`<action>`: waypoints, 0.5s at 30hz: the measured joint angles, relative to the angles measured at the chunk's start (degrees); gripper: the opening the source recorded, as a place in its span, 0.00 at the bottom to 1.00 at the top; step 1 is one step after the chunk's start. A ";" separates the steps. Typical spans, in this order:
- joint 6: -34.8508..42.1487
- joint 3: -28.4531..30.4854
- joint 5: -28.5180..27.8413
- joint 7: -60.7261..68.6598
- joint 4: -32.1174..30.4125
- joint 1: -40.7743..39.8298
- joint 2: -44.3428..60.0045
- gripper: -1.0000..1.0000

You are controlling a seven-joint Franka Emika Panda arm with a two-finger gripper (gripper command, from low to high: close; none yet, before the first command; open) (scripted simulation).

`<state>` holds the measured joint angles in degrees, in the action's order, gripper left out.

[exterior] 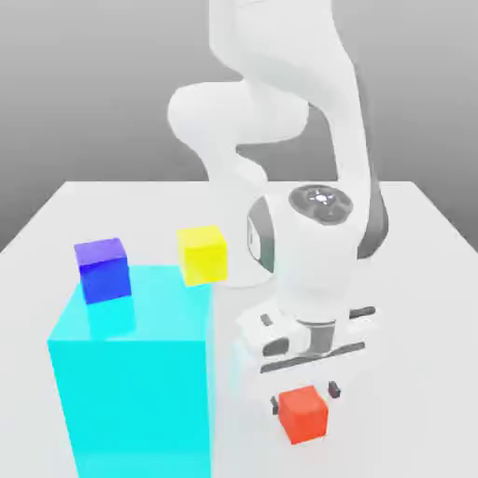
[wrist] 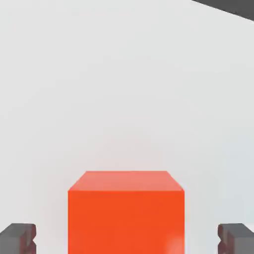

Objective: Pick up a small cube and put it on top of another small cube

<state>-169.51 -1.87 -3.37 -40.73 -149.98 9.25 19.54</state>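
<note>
One Arm Bends Low Over Red Cube

Folded steeply down, the white arm holds its gripper (exterior: pixel 303 396) vertically over the small cube (exterior: pixel 303 414) on the table (exterior: pixel 420 280). Fingers (wrist: pixel 20 237) straddle the cube with visible gaps, gripping nothing, beside the cyan block (exterior: pixel 135 392).

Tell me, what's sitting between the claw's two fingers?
The red-orange cube. In the hand view it sits on the white table between the claw fingers, with a bare gap on each side.
</note>
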 joint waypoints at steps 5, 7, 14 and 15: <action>-0.64 0.11 -0.26 -0.22 0.15 0.07 0.80 0.00; 0.97 -0.28 -0.06 -0.05 -0.23 -0.27 -1.18 0.00; 12.04 -2.28 2.20 3.45 0.47 -0.97 -12.13 0.00; 14.30 -2.28 2.36 3.67 1.93 -1.21 -13.18 0.00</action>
<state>-155.22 -4.15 -1.01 -37.05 -148.05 8.04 6.36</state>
